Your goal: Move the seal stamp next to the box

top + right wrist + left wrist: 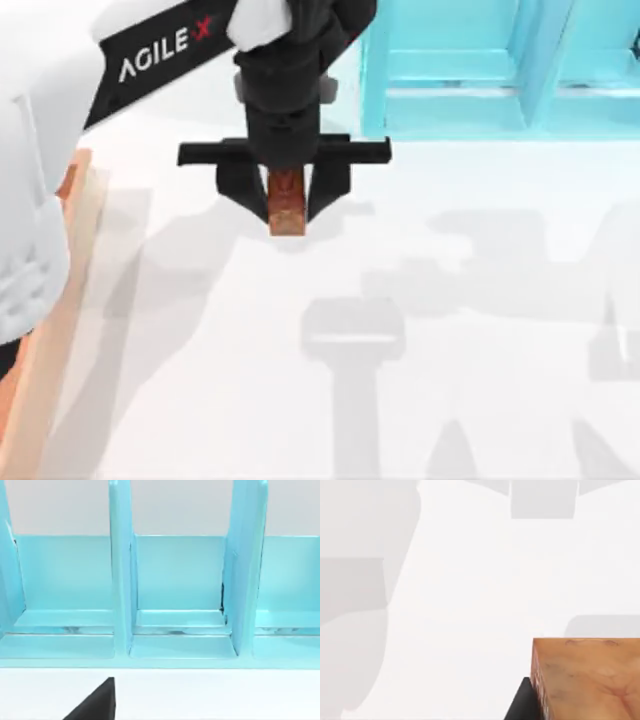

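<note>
Left tool (pixel 287 200) points straight down over the desk (pixel 470 330), fingers clamped on the upright seal stamp (pixel 286 203). Its arm reaches in from the far left, with the box (pixel 60 290) at the left edge.

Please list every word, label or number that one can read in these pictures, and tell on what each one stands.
"AGILE X": white letters, the X in red, on the black band of the left arm, top view.
Seal stamp, held in the left gripper: no readable text.
Turquoise shelf frame: none.
</note>
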Tool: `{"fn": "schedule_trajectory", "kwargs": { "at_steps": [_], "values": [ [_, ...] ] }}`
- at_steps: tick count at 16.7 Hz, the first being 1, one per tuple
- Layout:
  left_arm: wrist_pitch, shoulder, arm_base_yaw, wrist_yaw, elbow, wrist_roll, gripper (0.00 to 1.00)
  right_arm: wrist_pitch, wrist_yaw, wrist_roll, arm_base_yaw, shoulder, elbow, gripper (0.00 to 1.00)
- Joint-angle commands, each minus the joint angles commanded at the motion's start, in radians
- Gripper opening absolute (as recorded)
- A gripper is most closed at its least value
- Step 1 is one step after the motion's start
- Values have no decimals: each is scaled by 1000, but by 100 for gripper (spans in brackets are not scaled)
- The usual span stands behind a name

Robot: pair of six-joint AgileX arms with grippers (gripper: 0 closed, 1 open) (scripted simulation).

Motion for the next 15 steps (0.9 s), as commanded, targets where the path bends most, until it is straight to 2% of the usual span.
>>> {"fn": "schedule_trajectory", "kwargs": {
  "at_steps": [15],
  "values": [
    [-7, -416, 302, -3, -414, 310, 0, 0, 0, 0, 0, 0, 0, 100]
  ]
}}
